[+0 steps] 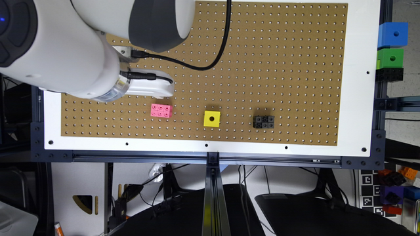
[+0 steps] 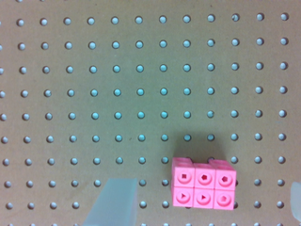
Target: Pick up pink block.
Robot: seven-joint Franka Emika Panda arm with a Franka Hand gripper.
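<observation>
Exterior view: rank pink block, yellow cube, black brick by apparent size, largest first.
1. pink block and black brick: both look about equally wide, so no ranking between them.
2. yellow cube: narrower, though a bit taller in the picture.

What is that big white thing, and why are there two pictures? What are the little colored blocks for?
The big white thing is a robot arm. It can move and grab things, a bit like your arm. At its end sits a gripper with two fingers for pinching.

One picture is from a camera looking down at the whole table. The other is from a small camera on the robot's wrist, so it sees what the gripper is close to.

The brown board with many little holes is the work surface. Three blocks lie on it in a row: a pink block, a yellow cube and a black brick.

The robot's job is to pick up the pink block. Right now it holds nothing: the fingers are apart, and the pink block sits on the board below them, untouched.
</observation>
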